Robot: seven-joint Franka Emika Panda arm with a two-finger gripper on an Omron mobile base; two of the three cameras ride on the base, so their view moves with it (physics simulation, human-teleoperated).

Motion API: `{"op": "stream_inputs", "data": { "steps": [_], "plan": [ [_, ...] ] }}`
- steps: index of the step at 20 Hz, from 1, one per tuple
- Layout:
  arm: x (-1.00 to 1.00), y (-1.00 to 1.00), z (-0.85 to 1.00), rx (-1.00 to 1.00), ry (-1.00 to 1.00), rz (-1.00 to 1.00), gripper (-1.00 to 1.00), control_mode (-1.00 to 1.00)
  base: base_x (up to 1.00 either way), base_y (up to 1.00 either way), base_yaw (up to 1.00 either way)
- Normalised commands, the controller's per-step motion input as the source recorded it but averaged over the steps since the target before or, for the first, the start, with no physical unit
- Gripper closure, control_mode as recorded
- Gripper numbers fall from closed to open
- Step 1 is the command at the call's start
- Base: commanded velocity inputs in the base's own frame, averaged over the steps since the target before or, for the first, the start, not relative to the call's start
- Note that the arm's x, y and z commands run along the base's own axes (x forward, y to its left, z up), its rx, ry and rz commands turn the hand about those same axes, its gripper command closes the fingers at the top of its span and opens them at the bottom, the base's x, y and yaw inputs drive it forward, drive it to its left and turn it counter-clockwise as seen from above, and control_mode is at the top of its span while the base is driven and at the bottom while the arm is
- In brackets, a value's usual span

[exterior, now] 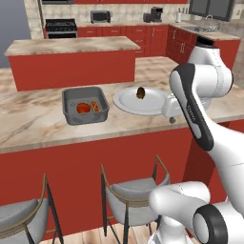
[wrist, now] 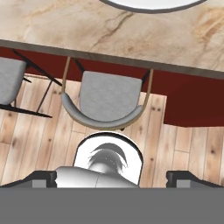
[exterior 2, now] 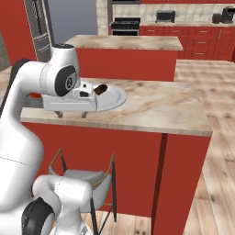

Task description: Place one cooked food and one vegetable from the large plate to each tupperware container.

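The large plate [exterior: 128,102] lies on the counter with one dark brown piece of food [exterior: 141,92] on it; from the right base it is the plate [exterior 2: 114,97] with the brown piece [exterior 2: 102,88]. Left of it stands a dark grey tupperware container [exterior: 70,112] holding a red round piece [exterior: 83,108] and an orange piece [exterior: 96,106]. My gripper [exterior: 172,119] hangs open and empty over the counter's front edge, just right of the plate, pointing down. From the right base the gripper [exterior 2: 71,114] shows both fingers spread. The hand view has the gripper [wrist: 113,177] and the plate's rim [wrist: 151,6].
Grey stools [exterior: 136,193] stand under the counter's front edge [exterior: 95,139]; one stool [wrist: 107,98] lies straight below the hand. A second island [exterior: 71,47] stands behind the counter. Bare marble stretches right of the plate [exterior 2: 160,108].
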Motion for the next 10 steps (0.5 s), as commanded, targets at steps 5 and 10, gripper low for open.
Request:
{"op": "stream_inputs", "data": {
  "steps": [5, 10],
  "plan": [
    [0.00, 0.00, 0.00, 0.00, 0.00, 0.00, -1.00, 1.00, 0.33, 0.01, 0.00],
    [0.00, 0.00, 0.00, 0.00, 0.00, 0.00, -1.00, 1.00, 0.71, 0.43, 0.00]
  ]
}}
